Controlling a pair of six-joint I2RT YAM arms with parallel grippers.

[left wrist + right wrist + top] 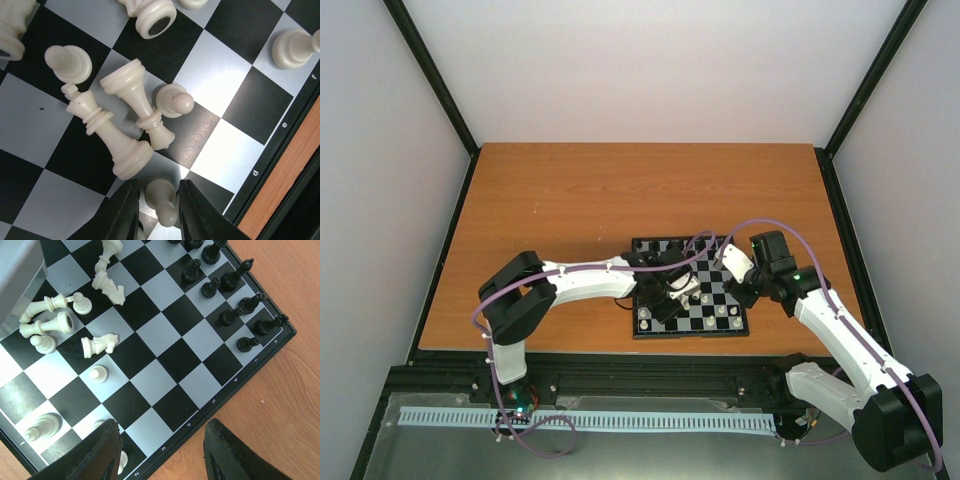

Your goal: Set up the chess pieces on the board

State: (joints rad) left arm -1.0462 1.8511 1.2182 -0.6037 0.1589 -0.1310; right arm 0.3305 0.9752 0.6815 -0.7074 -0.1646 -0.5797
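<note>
The board (638, 331) lies at the table's near middle. My left gripper (159, 196) is low over its near side, slightly open around a small white pawn (162, 200) that stands upright between the fingers. Just beyond it, white pieces lie toppled in a heap: a king (107, 135) and a second tall piece (137, 100), with pawns standing by them. My right gripper (162, 425) is partly open and empty above the board's numbered edge (220, 402). Black pieces (225, 280) stand along the far ranks. A white knight (100, 345) lies on its side, and a white pawn (98, 373) stands by it.
The board sits on an orange wooden table (620, 190) with black posts and white walls around it. Both arms meet over the board; the left arm's grey body (15, 280) fills the right wrist view's top left corner. More white pawns (42, 425) stand near the board's corner.
</note>
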